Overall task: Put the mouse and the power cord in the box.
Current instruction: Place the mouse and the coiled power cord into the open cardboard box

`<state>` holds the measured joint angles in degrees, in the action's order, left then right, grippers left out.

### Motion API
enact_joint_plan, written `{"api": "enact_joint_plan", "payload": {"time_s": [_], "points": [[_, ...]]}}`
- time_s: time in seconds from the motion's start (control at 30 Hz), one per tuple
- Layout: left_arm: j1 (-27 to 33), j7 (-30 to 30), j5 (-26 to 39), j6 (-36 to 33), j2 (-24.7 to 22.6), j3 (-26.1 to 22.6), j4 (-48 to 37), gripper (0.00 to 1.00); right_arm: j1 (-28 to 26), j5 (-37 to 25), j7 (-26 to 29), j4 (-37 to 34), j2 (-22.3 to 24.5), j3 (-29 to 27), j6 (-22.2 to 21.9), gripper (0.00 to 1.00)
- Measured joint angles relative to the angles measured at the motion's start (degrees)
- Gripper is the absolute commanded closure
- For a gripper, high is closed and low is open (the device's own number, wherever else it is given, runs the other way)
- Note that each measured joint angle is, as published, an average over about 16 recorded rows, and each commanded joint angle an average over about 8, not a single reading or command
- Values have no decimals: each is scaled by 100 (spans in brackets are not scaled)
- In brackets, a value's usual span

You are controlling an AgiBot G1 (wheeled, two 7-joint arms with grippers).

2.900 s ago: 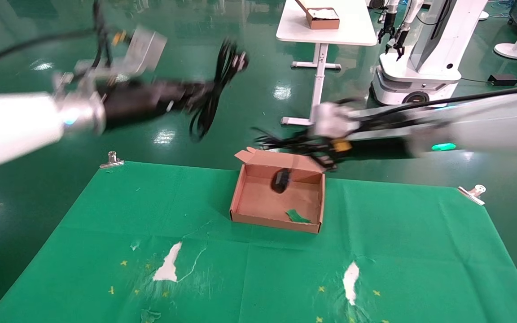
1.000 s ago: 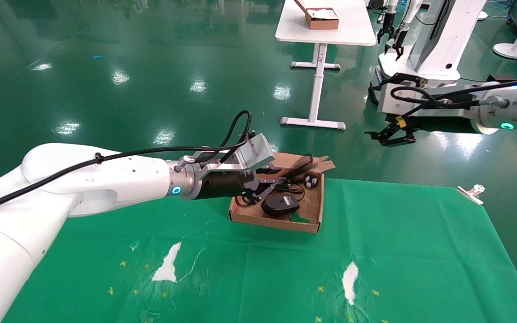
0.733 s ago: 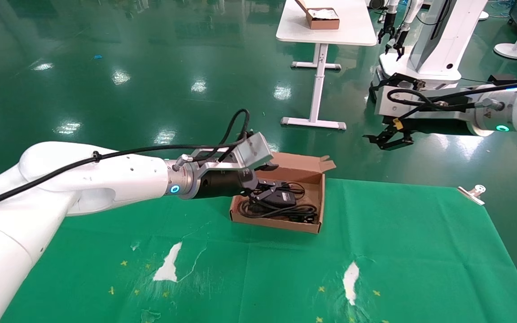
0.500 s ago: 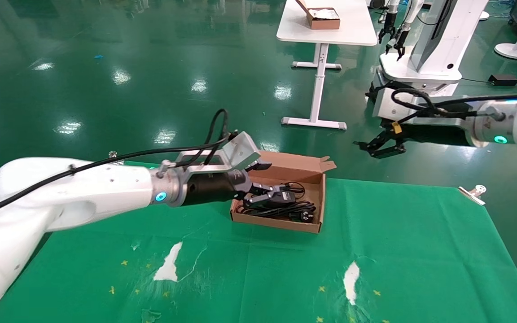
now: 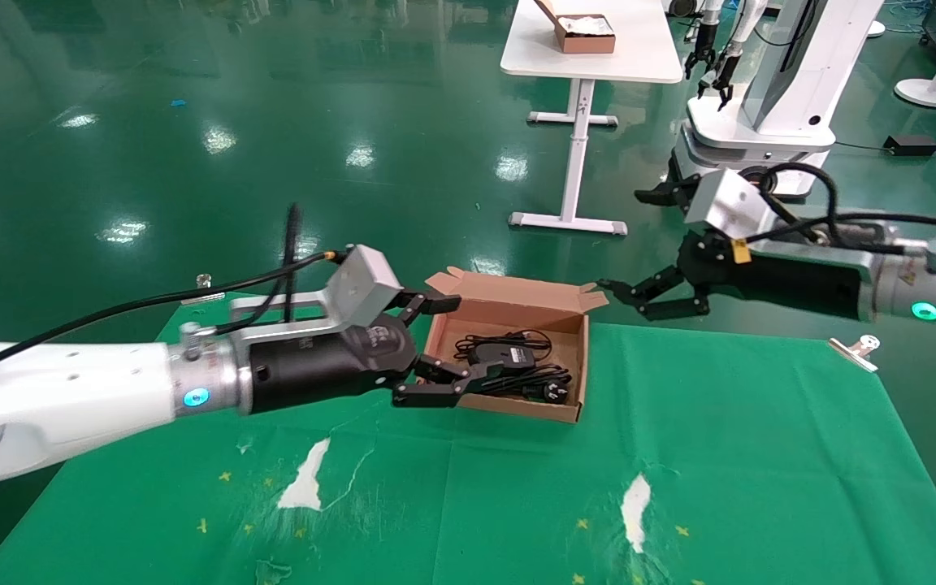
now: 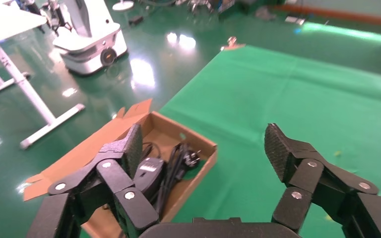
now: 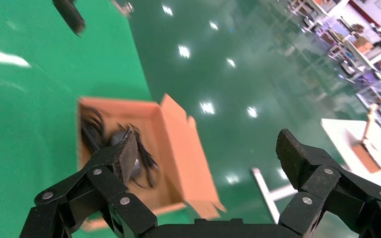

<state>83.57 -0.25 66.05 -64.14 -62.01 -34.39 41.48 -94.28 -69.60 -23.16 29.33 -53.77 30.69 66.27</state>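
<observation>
Head view: the box point(image 5: 553, 302) sits on the green-covered counter point(image 5: 720, 455) toward its far edge, lid flapped back. Inside lie the mouse point(image 5: 503, 355) and the power cord point(image 5: 537, 383), its plug at the near right corner. The left end effector point(image 5: 439, 345) hovers at the box's left wall, fingers spread wide, holding nothing. The right end effector point(image 5: 653, 296) hangs off the box's far right corner, over the floor, also spread and empty.

Left wrist view: the left end effector point(image 6: 204, 148) gapes above the near left of the box point(image 6: 198, 171). Here the mouse point(image 6: 149, 172) shows plainly beside the power cord point(image 6: 176, 163), touching it.

Right wrist view: the right end effector point(image 7: 207, 146) is wide apart. The box point(image 7: 183, 144) interior is blurred; dark cable loops only, mouse not separable.
</observation>
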Motion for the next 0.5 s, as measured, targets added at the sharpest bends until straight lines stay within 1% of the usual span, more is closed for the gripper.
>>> {"api": "enact_joint_plan", "payload": {"time_s": [0.5], "points": [[-892,-426,-980,-874,1094,745,1301,0,1279,1084,1326,1730,733,-573,759,0]]}}
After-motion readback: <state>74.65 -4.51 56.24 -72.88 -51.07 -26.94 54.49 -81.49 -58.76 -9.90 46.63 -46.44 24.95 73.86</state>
